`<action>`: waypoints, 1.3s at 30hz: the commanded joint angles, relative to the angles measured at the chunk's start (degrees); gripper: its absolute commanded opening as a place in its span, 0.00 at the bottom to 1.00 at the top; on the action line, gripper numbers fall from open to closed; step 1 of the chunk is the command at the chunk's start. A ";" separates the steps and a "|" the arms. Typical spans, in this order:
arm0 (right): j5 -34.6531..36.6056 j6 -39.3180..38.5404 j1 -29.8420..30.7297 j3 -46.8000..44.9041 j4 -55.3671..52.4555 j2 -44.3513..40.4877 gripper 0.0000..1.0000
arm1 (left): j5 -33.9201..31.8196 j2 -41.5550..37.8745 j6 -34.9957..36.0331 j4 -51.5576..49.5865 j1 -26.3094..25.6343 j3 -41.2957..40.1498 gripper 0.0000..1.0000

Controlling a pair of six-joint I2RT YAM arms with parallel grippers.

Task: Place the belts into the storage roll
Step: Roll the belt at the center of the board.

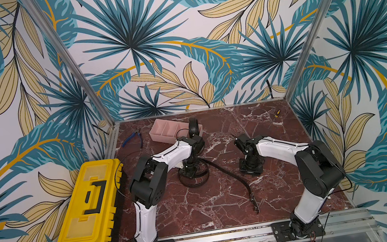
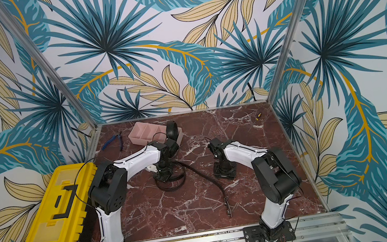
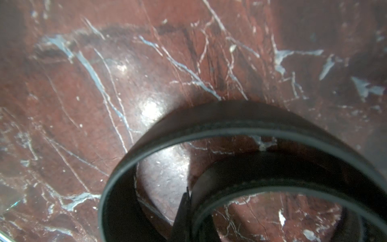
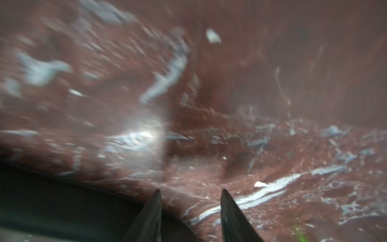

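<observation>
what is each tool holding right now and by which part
The left tool is shut on the loose belt, apparently at the inner turn of its coil. The right tool is open and holds nothing.

Marble table [image 1: 199,204] bears pink tray [image 1: 161,136], loose belt [image 1: 232,178], blue pliers [image 1: 132,138], screwdriver [image 1: 277,113].

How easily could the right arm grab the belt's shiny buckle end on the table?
Probably yes: the buckle end of the belt lies on bare table near the right gripper, which is open, and nothing stands in the way.
</observation>
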 commanded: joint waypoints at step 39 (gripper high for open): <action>-14.45 -37.59 10.63 -4.99 38.16 -10.62 0.56 | 6.49 6.56 19.88 -1.66 -1.33 5.11 0.00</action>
